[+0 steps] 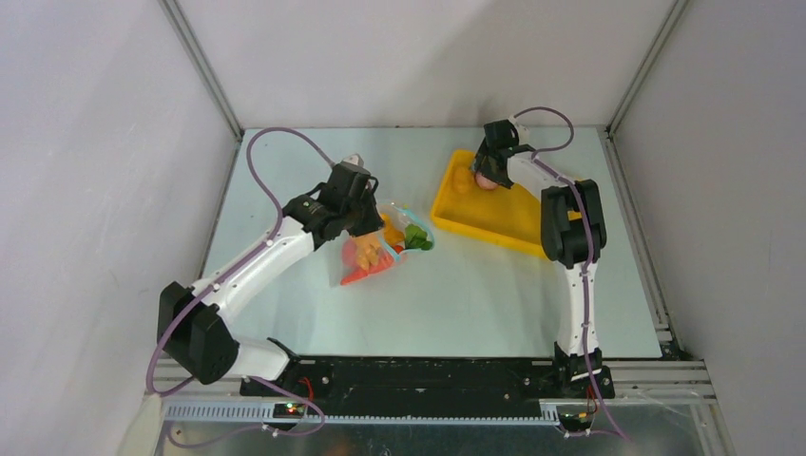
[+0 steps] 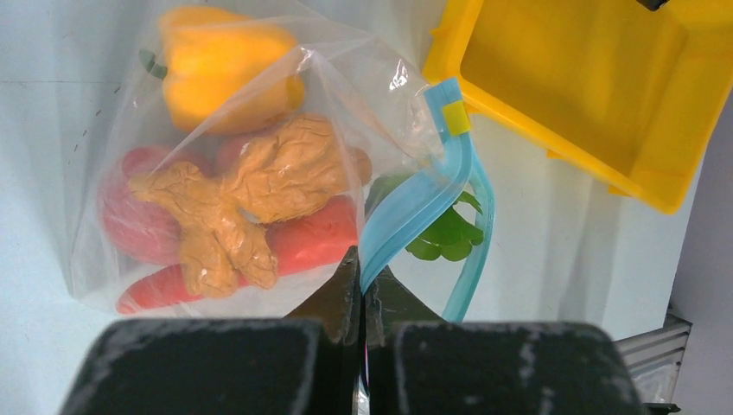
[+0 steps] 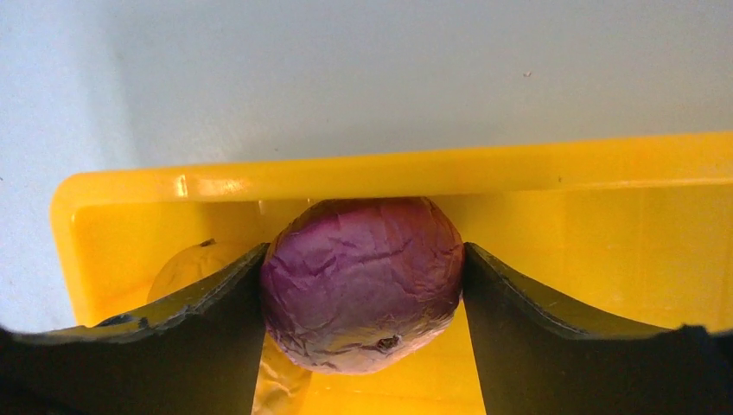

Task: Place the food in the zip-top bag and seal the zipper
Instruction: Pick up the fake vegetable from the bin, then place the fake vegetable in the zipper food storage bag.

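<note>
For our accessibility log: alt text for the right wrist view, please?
A purple onion is clamped between the right tool's two black fingers, inside a yellow tray near its far wall. A yellowish fruit lies partly hidden behind one finger.

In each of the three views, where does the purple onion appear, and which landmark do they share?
Top external: purple onion at the yellow tray's far left end.
Left wrist: not in it.
Right wrist: purple onion at centre, inside the right gripper.
Shared landmark: the yellow tray, seen in all three.
</note>
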### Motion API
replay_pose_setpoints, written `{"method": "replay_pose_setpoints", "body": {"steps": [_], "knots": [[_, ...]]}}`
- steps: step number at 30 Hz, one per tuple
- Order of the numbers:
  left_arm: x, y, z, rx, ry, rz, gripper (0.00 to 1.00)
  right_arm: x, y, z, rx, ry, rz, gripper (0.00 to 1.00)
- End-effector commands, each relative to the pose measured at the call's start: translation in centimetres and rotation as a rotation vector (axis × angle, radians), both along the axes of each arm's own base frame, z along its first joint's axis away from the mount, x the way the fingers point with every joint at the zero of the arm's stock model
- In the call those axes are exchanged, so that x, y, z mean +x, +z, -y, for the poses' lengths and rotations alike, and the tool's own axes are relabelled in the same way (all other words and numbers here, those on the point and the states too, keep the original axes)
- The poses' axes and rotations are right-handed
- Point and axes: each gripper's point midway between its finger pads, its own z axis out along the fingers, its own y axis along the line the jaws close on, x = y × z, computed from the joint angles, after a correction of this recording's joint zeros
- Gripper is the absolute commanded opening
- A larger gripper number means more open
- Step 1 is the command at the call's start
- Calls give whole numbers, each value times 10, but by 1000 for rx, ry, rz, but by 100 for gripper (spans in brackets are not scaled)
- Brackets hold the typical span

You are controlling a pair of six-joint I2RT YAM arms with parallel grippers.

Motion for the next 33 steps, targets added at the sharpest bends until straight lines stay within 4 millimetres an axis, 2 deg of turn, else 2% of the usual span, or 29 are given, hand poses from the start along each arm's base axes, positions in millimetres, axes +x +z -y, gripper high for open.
{"method": "replay_pose_setpoints", "body": {"steps": [1, 2, 3, 4, 5, 7, 8, 9, 10, 11, 12, 13, 14, 15, 16, 17, 18, 19, 20, 22, 23, 24, 25, 29, 33], "knots": [[1, 20, 1, -42, -10, 61, 0, 0, 42, 2, 7, 36, 89, 63], [2, 21, 1, -43, -8, 66, 0, -1, 60, 6, -3, 28, 119, 62], [1, 21, 0, -45, -8, 69, 0, -7, 60, 9, -17, 31, 113, 62], [1, 21, 0, -46, -8, 72, 0, -11, 79, 12, -19, 27, 146, 62], [1, 22, 0, -47, -7, 74, 0, -20, 77, 15, -28, 31, 138, 61], [2, 22, 0, -50, -7, 78, 0, -36, 113, 15, -7, 50, 206, 61], [2, 22, -1, -47, -5, 79, 0, -41, 124, 10, 19, 80, 232, 61], [1, 23, -2, -41, -5, 79, 0, -55, 136, 5, 45, 128, 251, 61], [1, 23, -4, -34, 0, 83, 0, -64, 135, 1, 54, 167, 254, 61], [2, 25, -6, -26, 4, 91, 0, -76, 159, -10, 103, 226, 295, 61], [2, 26, -6, -25, 5, 95, 0, -84, 165, -18, 133, 270, 301, 61], [2, 28, -7, -27, 5, 104, 0, -102, 177, -34, 202, 362, 314, 61], [2, 29, -7, -29, 4, 107, 0, -115, 177, -46, 237, 411, 308, 61], [2, 29, -6, -33, 3, 109, 0, -131, 193, -63, 294, 490, 332, 61], [2, 29, -6, -34, 1, 109, 0, -146, 194, -82, 317, 553, 332, 61], [1, 29, -5, -39, -5, 108, 0, -159, 205, -95, 338, 606, 350, 61], [1, 29, -4, -40, -6, 106, 0, -176, 206, -119, 343, 678, 348, 62], [0, 28, -3, -45, -13, 103, 0, -186, 210, -130, 343, 711, 358, 62], [-1, 28, -3, -48, -17, 101, 0, -201, 213, -152, 353, 774, 361, 63], [-2, 29, -1, -58, -23, 102, 0, -217, 217, -180, 400, 821, 363, 63], [-3, 28, 0, -64, -27, 100, 0, -219, 213, -188, 421, 823, 350, 63], [-4, 29, 0, -69, -27, 100, 0, -224, 218, -203, 466, 831, 356, 63], [-4, 29, 1, -77, -28, 97, 0, -229, 212, -214, 488, 850, 338, 63], [-6, 30, 4, -105, -31, 95, 0, -237, 206, -243, 553, 852, 318, 62], [-8, 30, 3, -105, -31, 92, 0, -245, 187, -248, 512, 819, 263, 62]]}}
